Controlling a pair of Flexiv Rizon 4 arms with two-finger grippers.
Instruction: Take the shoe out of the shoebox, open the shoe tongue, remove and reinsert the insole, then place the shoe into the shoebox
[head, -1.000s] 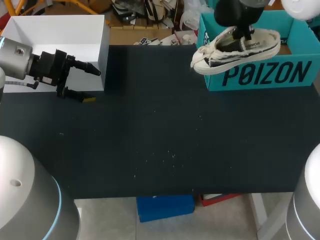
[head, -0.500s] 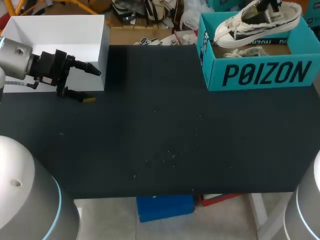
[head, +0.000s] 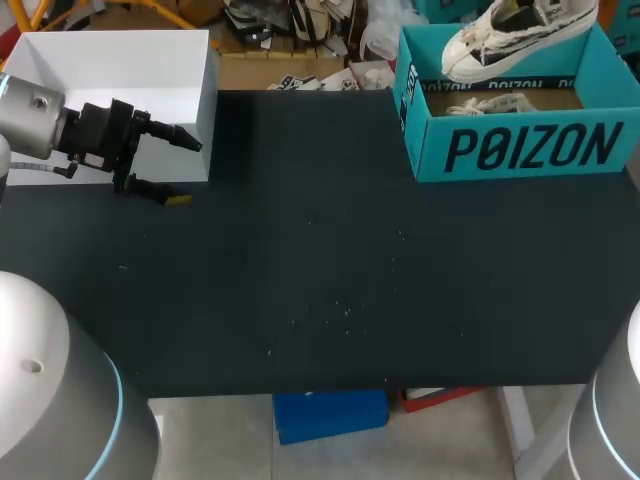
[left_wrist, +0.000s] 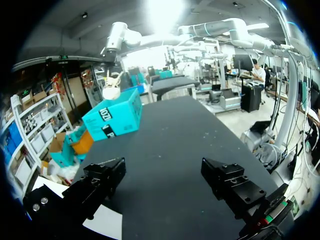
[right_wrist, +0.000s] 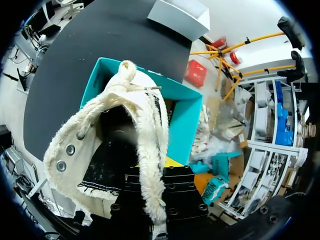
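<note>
the black table (head: 330, 300) carries the teal shoebox (head: 520, 150). the shoe (head: 515, 35) hangs just above the shoebox, and i have its collar clamped in my right gripper (right_wrist: 160, 175). my left gripper (head: 178, 168) sits well left of the shoebox, fingers spread wide.

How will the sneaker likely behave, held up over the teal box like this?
The sneaker looks like soft canvas with frayed edges, so its upper probably flexes where the right end effector pinches it. Gripped at one side of its opening, it may pivot or swing. It seems light enough to lift above the shoebox easily.
</note>
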